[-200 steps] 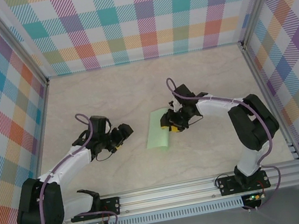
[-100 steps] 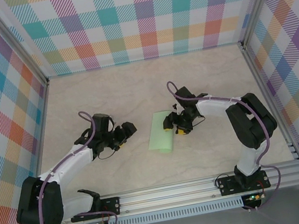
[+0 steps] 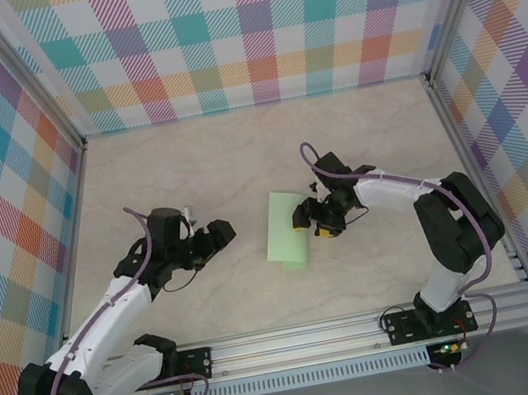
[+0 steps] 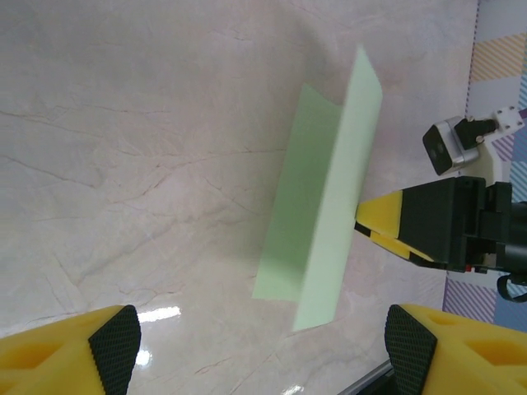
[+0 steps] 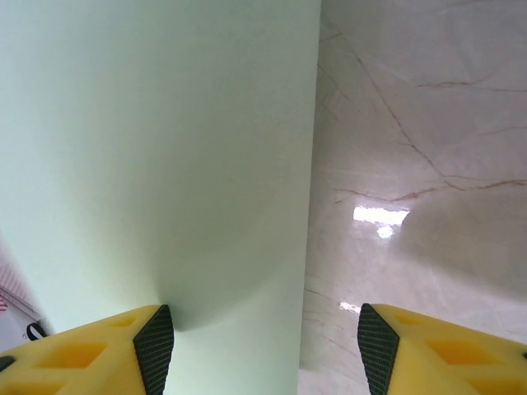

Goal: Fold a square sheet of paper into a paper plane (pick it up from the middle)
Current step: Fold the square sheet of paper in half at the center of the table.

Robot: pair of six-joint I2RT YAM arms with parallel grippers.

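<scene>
Pale-green, the square sheet of paper (image 3: 285,231) lies mid-way across the table (image 3: 188,170), half-folded, one flap standing (first crease, I'd judge). Your right gripper (image 3: 315,225) is at its edge, jaws spread; your left gripper (image 3: 217,238) hangs apart, spread too. Next: press that flap flat.

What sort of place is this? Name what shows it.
Probably a robot test cell: a marble-look tabletop boxed in by colourful plaid panels, an aluminium rail bearing the left arm and right arm, a pale-green folded paper sheet.
</scene>
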